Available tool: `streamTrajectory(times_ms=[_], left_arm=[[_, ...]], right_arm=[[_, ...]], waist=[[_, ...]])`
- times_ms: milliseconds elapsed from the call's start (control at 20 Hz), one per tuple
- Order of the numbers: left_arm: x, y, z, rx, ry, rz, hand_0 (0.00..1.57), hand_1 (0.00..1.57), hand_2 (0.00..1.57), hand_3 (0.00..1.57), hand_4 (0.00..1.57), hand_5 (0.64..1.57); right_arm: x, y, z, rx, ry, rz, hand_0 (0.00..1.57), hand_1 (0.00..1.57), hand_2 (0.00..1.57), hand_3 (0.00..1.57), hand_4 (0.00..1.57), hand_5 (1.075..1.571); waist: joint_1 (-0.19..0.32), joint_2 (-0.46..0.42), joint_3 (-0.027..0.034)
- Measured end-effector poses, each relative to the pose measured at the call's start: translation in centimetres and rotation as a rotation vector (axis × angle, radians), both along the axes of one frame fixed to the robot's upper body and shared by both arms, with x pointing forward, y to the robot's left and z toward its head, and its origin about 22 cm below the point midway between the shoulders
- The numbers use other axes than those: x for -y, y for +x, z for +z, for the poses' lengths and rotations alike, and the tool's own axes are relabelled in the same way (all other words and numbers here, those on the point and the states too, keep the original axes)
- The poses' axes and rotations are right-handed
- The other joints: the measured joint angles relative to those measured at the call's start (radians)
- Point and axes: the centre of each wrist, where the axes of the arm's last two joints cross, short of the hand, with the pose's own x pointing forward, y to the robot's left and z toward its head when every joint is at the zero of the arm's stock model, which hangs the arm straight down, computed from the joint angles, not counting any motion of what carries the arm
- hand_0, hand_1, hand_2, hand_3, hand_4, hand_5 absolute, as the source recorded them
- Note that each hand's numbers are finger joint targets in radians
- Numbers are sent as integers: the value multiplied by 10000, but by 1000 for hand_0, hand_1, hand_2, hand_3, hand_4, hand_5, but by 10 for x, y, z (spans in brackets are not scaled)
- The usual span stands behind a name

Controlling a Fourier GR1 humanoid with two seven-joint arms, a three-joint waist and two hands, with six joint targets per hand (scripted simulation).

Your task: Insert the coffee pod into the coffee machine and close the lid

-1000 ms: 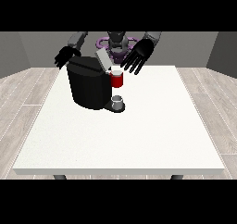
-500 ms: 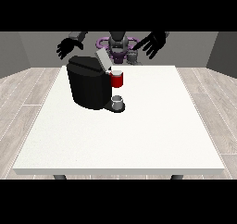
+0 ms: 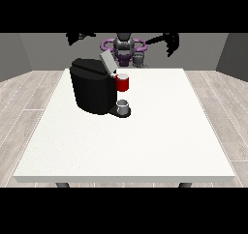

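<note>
Front view, coffee machine (image 3: 94, 90) upright, lid (image 3: 107, 61) tilted open.

White table (image 3: 145, 141) carrying a black coffee machine (image 3: 92, 90) with a pale grey lid (image 3: 107, 62), a red thing at the machine (image 3: 123, 83) and a grey thing (image 3: 124, 105) on its base. Robot (image 3: 124, 47): grey torso, purple rings, black hands (image 3: 170, 40). Floor (image 3: 24, 97): pale grey-brown planks.
</note>
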Motion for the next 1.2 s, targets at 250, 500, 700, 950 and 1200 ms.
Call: streamTrajectory(times_ms=[250, 500, 700, 950, 1200], left_arm=[[5, -15, -21, -398, -1032, 17, 0, 0, 0, 0, 0, 1571], [13, -29, -34, -625, -1879, -111, 0, 0, 0, 0, 135, 1571], [16, -42, -43, -761, -2462, -170, 0, 0, 0, 0, 0, 1571], [24, -50, -34, -407, -2692, -248, 0, 0, 0, 0, 112, 1571], [26, -63, -27, -220, -2890, -115, 0, 0, 0, 0, 0, 1571]], right_arm=[[1, 10, 17, 161, -123, 455, 0, 0, 0, 0, 0, 1571], [-4, 18, 24, 99, -543, 917, 0, 0, 0, 0, 238, 1571], [-6, 23, 25, 147, -798, 1021, 0, 0, 0, 0, 0, 1571], [-7, 37, 24, 132, -744, 1193, 0, 0, 0, 0, 0, 1571], [-6, 51, 27, -41, -492, 1324, 0, 0, 0, 0, 0, 1571]], waist=[[646, -191, 2], [1230, -272, 4], [1646, -152, 7], [1889, 239, 9], [1900, 552, 9]])
